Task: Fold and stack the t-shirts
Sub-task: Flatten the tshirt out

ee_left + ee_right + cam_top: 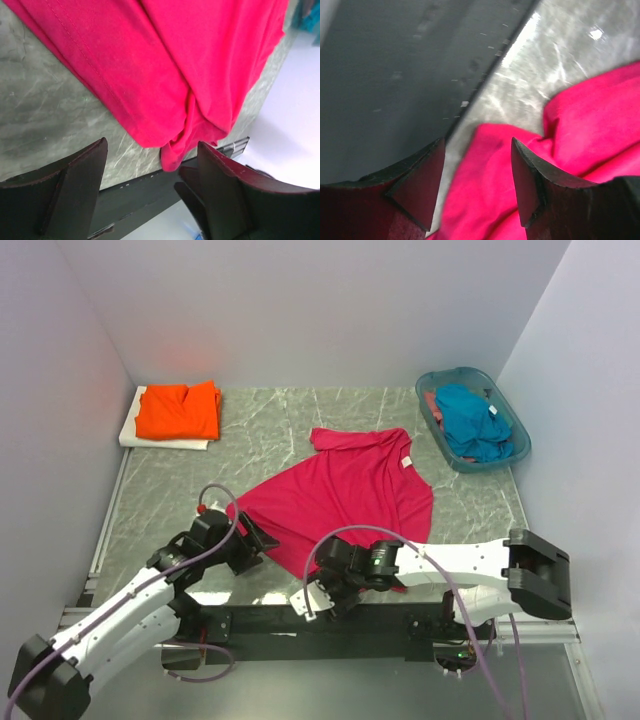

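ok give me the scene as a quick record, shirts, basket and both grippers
magenta shirt: spread loosely in the centre, near hem bunched
orange shirt: folded, far left corner
teal shirt: crumpled in the basket, far right
left gripper: open, empty, facing the bunched hem
right gripper: open, over the bunched hem

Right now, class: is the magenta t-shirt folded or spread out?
Spread, not folded: magenta t-shirt lies mostly flat, neck label showing, near hem bunched.

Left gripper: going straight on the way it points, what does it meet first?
Probably the bunched corner of the red shirt, straight ahead of the left gripper, jaws open; depth unclear.
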You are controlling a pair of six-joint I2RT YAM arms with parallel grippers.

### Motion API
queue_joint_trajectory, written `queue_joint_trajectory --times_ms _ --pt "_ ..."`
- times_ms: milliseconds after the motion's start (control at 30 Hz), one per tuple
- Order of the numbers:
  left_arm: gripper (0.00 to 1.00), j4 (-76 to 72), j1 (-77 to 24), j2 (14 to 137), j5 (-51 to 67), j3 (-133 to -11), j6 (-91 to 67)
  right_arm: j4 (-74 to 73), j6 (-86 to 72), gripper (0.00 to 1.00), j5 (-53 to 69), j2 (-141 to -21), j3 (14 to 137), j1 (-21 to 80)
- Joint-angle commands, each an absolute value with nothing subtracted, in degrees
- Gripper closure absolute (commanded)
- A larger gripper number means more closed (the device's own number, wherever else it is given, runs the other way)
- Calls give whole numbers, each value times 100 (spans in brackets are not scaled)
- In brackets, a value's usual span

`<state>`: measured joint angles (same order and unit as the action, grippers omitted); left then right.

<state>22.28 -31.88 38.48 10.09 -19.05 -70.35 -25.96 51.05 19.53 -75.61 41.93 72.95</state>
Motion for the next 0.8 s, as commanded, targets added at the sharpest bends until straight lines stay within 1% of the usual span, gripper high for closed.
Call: queue_joint_trajectory --times_ms 0,33,167,333,433,467,500,567,600,633,667,700,767 --pt "23 1670 -3505 4112 651 -1916 -7523 -1926 5115 39 1372 -7848 4280 7365" --pt "24 1635 -3594 4279 589 -1951 -7558 -1899 5124 39 1258 -7979 4272 7365" --pt "27 1460 -3981 4798 378 -2013 -7743 -1740 5159 46 1186 -8112 4158 7365" --pt "36 907 -4438 5580 290 -1960 -7919 -1775 5142 56 1204 -8033 4078 7365" --pt "42 782 -4631 6116 176 -2108 -7919 -1819 5133 69 1195 -8042 4078 7365" --pt "44 826 -4675 6248 132 -2162 -7884 -1845 5107 76 1213 -8051 4104 7365" --pt "53 835 -4719 6458 97 -2258 -7849 -1881 5098 78 1248 -8042 4104 7374" --pt "62 992 -4746 6626 18 -2364 -7709 -1890 5080 83 1266 -7981 4078 7357" --pt "72 1071 -4755 6731 18 -2434 -7665 -1907 5063 86 1292 -7928 4078 7356" --pt "75 1142 -4755 6767 -148 -2461 -7629 -1933 5063 87 1327 -7806 4078 7339" --pt "79 1238 -4755 6794 -263 -2478 -7551 -1968 5045 91 1353 -7735 4087 7321" --pt "85 1318 -4755 6829 -333 -2531 -7524 -2047 5036 94 1467 -7639 4104 7243" --pt "91 1476 -4755 6847 -544 -2592 -7419 -2231 5036 97 1581 -7322 4183 7111"
